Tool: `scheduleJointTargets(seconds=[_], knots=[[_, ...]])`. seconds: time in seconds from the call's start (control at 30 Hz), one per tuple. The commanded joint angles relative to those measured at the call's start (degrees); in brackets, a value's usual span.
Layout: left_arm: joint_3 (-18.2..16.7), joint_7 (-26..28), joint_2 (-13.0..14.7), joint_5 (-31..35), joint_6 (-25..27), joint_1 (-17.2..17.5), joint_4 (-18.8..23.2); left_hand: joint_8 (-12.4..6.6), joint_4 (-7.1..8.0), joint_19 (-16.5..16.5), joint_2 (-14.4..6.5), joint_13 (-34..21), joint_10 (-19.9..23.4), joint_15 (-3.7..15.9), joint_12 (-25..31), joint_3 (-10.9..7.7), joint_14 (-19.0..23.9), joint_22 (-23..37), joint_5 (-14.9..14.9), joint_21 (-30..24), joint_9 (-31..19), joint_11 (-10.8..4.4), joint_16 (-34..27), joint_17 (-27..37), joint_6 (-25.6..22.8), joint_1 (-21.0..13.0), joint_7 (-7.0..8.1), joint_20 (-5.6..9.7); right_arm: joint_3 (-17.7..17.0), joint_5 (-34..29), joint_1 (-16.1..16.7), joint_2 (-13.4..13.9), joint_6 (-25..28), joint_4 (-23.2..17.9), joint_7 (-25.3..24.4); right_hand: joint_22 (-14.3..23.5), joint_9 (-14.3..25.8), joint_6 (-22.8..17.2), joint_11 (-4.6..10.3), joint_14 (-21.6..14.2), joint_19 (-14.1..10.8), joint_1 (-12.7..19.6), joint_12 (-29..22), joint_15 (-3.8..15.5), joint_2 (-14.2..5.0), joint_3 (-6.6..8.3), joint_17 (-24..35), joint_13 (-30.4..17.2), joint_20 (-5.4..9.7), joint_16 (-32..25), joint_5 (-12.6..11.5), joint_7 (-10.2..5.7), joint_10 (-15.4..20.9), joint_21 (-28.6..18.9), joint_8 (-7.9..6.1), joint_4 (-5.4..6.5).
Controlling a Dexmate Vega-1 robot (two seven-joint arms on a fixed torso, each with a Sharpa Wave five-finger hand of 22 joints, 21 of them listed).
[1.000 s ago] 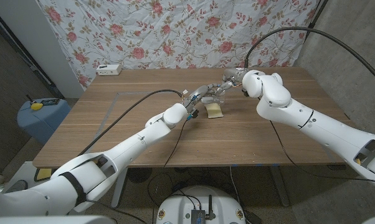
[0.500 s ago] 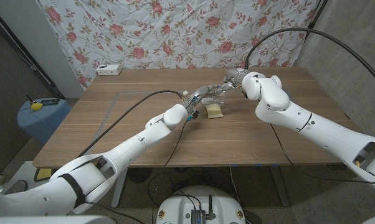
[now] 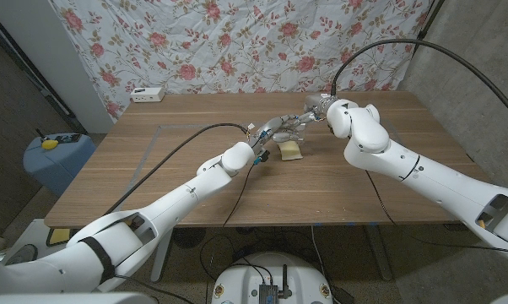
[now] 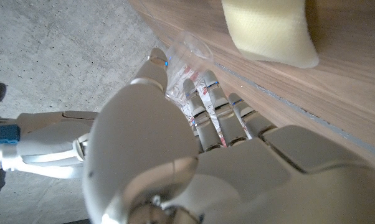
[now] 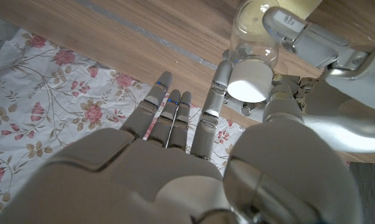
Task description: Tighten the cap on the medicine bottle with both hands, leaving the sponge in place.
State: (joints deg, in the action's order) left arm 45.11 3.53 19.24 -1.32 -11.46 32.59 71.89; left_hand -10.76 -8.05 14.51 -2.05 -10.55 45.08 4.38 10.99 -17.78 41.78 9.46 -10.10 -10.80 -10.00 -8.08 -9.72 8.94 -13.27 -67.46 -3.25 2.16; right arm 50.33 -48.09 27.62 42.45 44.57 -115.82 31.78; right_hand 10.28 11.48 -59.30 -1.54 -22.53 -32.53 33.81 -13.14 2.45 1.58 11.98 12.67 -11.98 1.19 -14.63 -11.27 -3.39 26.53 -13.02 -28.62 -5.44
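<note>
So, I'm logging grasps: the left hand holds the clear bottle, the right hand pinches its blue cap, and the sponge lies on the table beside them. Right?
One detail is off: the cap is white, not blue, as the right wrist view shows. The rest holds: the left hand holds the clear bottle, the right hand pinches its cap, and the sponge lies on the table beside them.

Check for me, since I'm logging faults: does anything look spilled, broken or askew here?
Nothing stands out. The left hand holds the clear bottle off the table, the right hand pinches its white cap, and the sponge lies on the table.
</note>
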Motion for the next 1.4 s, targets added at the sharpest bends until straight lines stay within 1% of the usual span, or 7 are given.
scheduleJointTargets(seconds=[0.03, 0.1, 0.3, 0.67, 0.87, 1.07, 1.4], knots=[[0.03, -0.10, -0.36, -0.08, -0.46, -0.35, -0.77, 0.02, -0.13, -0.07, -0.40, -0.31, 1.10, 4.57, 0.23, -0.46, 0.06, 0.11, -0.31, 0.10, -0.13, -0.94, -0.01, 0.09, -0.21, 0.11, 0.10, 4.22, -0.35, -0.86, 1.02, -1.13, 0.20, 0.73, -2.12, 0.13, -0.08, -3.07, -0.09, -1.40, -1.61, -1.87, -0.43, 2.09, 0.83, -0.98, 0.09, -0.06, -0.07, -0.50, -0.91, -0.12, 1.55, -0.57, -0.83, 0.39], [0.05, -0.13, -0.43, -0.11, -0.56, -0.41, -0.97, 0.03, -0.15, -0.06, -0.40, -0.31, 1.07, 4.60, 0.22, -0.49, 0.05, 0.11, -0.32, 0.09, -0.13, -0.93, 0.00, 0.09, -0.20, 0.09, 0.11, 4.24, -0.25, -1.16, 1.03, -1.33, 0.46, 0.84, -2.26, 0.14, -0.22, -4.09, 0.58, -1.78, -1.94, -3.01, -0.56, 2.22, 1.21, -1.54, 0.06, -0.03, -0.01, -0.48, -1.22, -0.14, 2.40, -0.55, -0.92, 0.77], [0.00, -0.09, -0.40, -0.16, -0.67, -0.39, -1.06, 0.00, -0.20, -0.01, -0.36, -0.30, 1.02, 4.57, 0.21, -0.57, 0.01, 0.11, -0.32, 0.08, -0.13, -0.91, 0.01, 0.09, -0.28, 0.13, 0.18, 4.21, -0.10, -1.84, 1.11, -1.61, 1.05, 0.89, -2.47, 0.15, -0.34, -4.86, 0.15, -2.17, -2.40, -4.22, -0.52, 2.28, 1.64, -2.17, 0.03, -0.01, 0.09, -0.44, -1.52, -0.02, 2.86, -0.58, -0.89, 1.19], [-0.01, -0.25, -0.55, -0.35, -1.37, -0.44, -1.66, 0.01, -0.19, -0.01, -0.46, -0.30, 0.92, 4.47, 0.20, -0.76, 0.09, 0.11, -0.34, 0.09, -0.13, -0.88, -0.03, 0.10, -0.32, 0.25, 0.16, 4.17, -0.34, -2.30, 1.19, -1.22, 1.93, -0.03, -1.37, 0.18, -0.51, -1.30, -0.54, -1.81, -2.04, -8.59, 0.25, 1.50, 3.45, -4.61, 0.04, 0.01, -0.38, 0.12, -2.18, 0.91, 2.28, -0.04, 1.47, 2.74], [-0.02, -0.42, -0.69, -0.48, -1.70, -0.57, -2.08, 0.01, -0.19, 0.03, -0.43, -0.30, 1.00, 4.41, 0.25, -0.81, 0.10, 0.11, -0.33, 0.08, -0.12, -0.91, -0.02, 0.10, -0.34, 0.36, 0.21, 4.18, -0.45, -2.29, 0.97, -0.88, 1.84, -0.46, -0.37, 0.20, -0.38, 2.71, -1.23, -0.75, -1.06, -10.92, 0.95, 0.33, 4.48, -6.09, -0.04, -0.04, -0.89, 0.94, -2.87, 1.42, 1.22, 0.58, 3.69, 3.50], [0.02, -0.48, -0.84, -0.52, -1.95, -0.67, -2.44, 0.03, -0.22, 0.06, -0.39, -0.29, 0.93, 4.37, 0.23, -0.89, 0.08, 0.10, -0.33, 0.07, -0.12, -0.91, -0.01, 0.09, -0.31, 0.43, 0.26, 4.15, -0.42, -2.29, 0.62, -0.61, 1.74, -0.67, 1.00, 0.20, -0.15, 6.23, -1.21, 0.40, -0.19, -11.11, 1.55, -0.41, 4.62, -6.46, -0.17, -0.10, -1.37, 1.67, -3.53, 2.30, -0.18, 1.00, 5.37, 3.44], [0.07, -0.51, -1.00, -0.52, -1.95, -0.83, -2.73, 0.05, -0.32, 0.15, -0.28, -0.29, 0.84, 4.39, 0.22, -1.07, -0.01, 0.09, -0.31, 0.07, -0.12, -0.85, 0.02, 0.08, -0.32, 0.51, 0.24, 4.17, -2.19, 0.97, 0.65, 0.47, 0.71, -1.78, 2.68, 0.17, 1.35, 16.84, -2.01, 3.90, 3.12, -8.96, 2.45, -2.56, 4.14, -6.32, -0.37, -0.38, -2.63, 3.07, -5.34, 4.58, -5.02, 1.88, 9.24, 1.97]])
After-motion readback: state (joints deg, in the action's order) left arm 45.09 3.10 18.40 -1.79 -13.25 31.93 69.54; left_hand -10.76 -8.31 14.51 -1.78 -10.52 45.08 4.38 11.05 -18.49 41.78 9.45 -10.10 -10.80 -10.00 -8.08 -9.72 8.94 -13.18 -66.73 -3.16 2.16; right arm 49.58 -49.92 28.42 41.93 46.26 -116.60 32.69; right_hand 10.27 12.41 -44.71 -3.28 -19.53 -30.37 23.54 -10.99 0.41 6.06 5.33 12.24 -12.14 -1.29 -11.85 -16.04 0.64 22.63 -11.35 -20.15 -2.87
